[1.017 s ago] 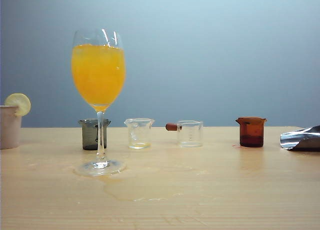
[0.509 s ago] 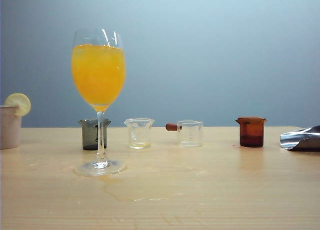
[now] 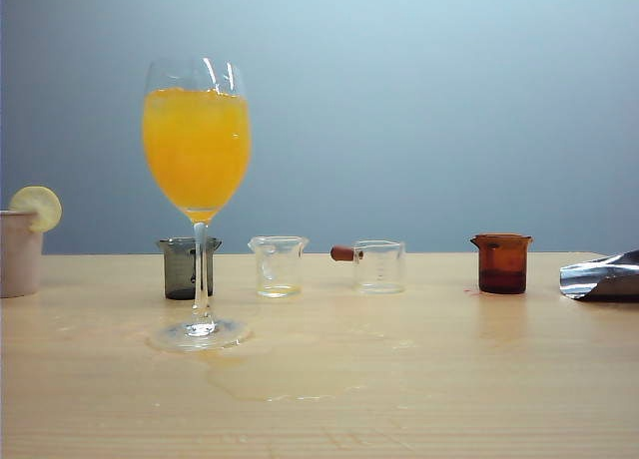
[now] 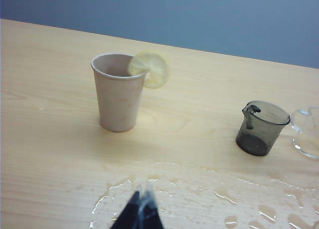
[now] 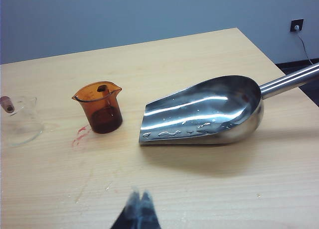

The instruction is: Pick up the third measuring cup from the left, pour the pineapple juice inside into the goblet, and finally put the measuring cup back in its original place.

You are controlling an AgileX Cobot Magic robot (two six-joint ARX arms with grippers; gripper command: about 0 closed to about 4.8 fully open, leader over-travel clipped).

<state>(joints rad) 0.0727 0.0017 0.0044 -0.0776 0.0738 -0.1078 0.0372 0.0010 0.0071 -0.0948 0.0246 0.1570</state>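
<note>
Looks like a lab or test-bench setup dressed up as a drinks counter: a pale wooden table (image 3: 419,379) against a plain blue-grey wall (image 3: 419,110), with a neat row of tiny measuring cups (image 3: 379,267), a steel scoop (image 5: 209,109), and a wall socket (image 5: 296,25) low in the corner.

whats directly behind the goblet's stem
A dark grey measuring cup stands behind the goblet; the stem crosses its right part. Its contents cannot be made out.
</note>
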